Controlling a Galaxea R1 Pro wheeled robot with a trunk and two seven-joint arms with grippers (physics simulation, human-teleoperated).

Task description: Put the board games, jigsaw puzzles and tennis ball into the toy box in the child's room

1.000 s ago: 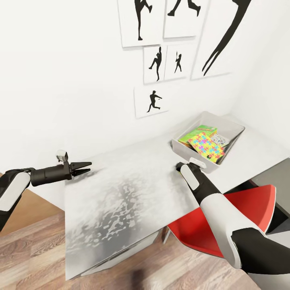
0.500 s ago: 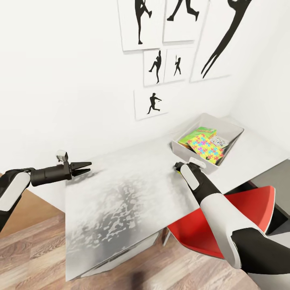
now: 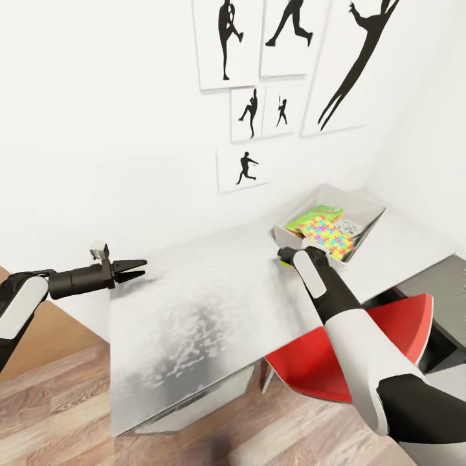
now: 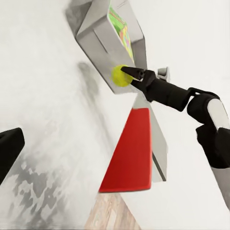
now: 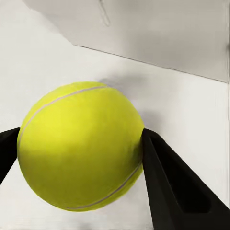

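Where the right tool (image 4: 125, 72) was above the surface (image 3: 207, 310), its two fingers were closed against the tennis ball (image 5: 80, 146), just short of the toy box (image 3: 362, 210) ahead of it. The left tool (image 3: 137, 268) hung apart, fingers wide open, holding nothing.

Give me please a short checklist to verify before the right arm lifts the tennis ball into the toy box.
1. Right gripper fingers on both sides of the tennis ball: ok.
2. Ball lifted off the table: ok.
3. Toy box close beyond the ball: ok.
4. Room left inside, beside the jigsaw puzzle and board game: ok.
5. Left gripper apart from the path, open: ok.
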